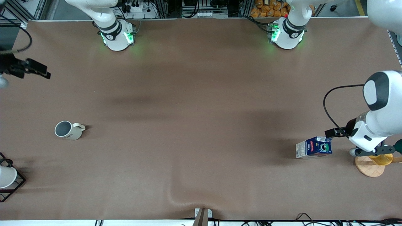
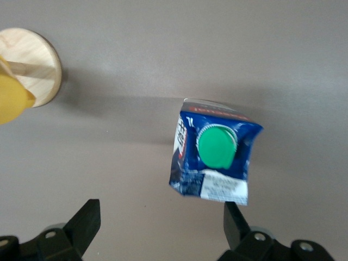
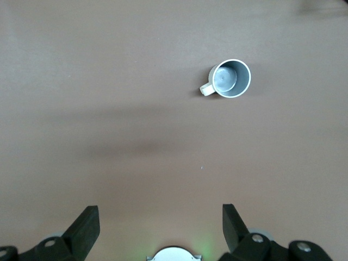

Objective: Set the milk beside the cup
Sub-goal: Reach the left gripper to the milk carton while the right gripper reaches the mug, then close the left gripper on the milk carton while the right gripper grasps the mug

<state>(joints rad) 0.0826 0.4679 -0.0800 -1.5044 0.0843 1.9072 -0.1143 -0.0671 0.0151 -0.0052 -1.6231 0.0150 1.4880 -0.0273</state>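
The milk (image 1: 314, 147), a dark-blue carton with a green cap, stands on the table near the left arm's end. In the left wrist view the milk (image 2: 215, 152) lies just past one fingertip, not between the fingers. My left gripper (image 1: 373, 151) (image 2: 161, 223) is open and empty, up in the air beside the milk, over the wooden stand's edge. The cup (image 1: 67, 130), a cream-white mug with a grey inside, stands upright near the right arm's end; it also shows in the right wrist view (image 3: 231, 78). My right gripper (image 1: 31, 67) (image 3: 161, 217) is open and empty, high over the table's edge.
A round wooden stand (image 1: 370, 165) (image 2: 32, 65) carries a translucent yellow cup (image 1: 383, 158) (image 2: 11, 100) beside the milk. A white cup with a dark handle sits in a black wire rack at the right arm's end. Brown cloth (image 1: 201, 125) covers the table.
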